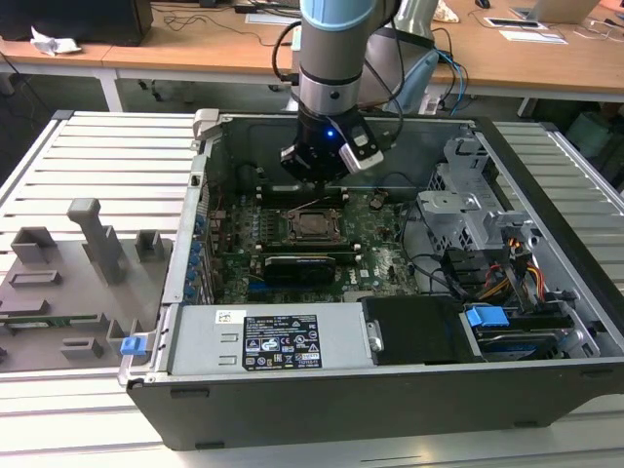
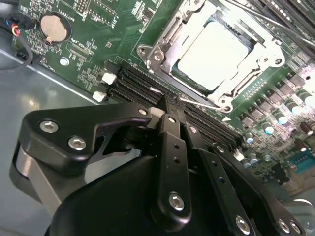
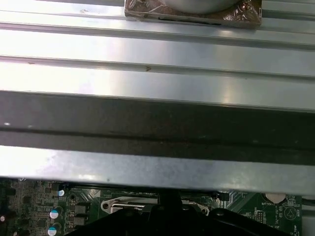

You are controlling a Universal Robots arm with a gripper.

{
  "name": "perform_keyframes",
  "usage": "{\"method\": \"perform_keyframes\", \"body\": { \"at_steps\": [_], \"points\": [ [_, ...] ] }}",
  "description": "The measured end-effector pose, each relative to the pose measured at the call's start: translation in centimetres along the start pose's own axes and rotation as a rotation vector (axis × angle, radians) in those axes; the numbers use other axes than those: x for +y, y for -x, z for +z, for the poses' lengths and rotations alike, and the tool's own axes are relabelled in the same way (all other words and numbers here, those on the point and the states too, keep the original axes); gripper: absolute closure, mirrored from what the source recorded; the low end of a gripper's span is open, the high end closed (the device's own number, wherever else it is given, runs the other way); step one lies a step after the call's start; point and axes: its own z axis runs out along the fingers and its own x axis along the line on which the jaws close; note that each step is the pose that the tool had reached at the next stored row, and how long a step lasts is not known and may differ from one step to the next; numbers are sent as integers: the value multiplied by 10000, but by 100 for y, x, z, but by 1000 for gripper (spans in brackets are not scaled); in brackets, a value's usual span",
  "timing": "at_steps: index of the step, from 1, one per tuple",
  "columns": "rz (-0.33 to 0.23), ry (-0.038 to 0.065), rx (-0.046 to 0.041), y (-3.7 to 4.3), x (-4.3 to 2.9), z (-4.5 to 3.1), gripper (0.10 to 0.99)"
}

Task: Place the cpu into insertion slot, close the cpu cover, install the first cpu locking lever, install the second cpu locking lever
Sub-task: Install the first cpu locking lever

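Second wrist view: cpu (image 2: pixel 212 55) seated in socket, just beyond the jaws.

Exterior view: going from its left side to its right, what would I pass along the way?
Grey plastic holders on the ribbed table → blue clip → labelled silver box → cpu seated in the green board, with the pincer just beyond it → metal drive cage → bundle of coloured wires.

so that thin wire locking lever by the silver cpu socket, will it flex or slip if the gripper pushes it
The thin wire locking lever beside the square metal cpu cover looks slender and long, so it probably springs rather than staying rigid. Its shiny round metal likely gives little grip, so the black gripper could slide off. It seems light, yet probably resists near the latch.
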Motion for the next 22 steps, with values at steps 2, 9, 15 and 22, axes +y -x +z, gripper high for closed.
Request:
{"method": "perform_keyframes", "body": {
  "at_steps": [2,9,15,22],
  "points": [
    [1,0,1,25,-6,41,984],
    [1,-21,12,70,-18,124,984],
    [1,-170,43,74,-24,173,984],
    [2,-221,59,80,-23,200,984]
  ]
}}
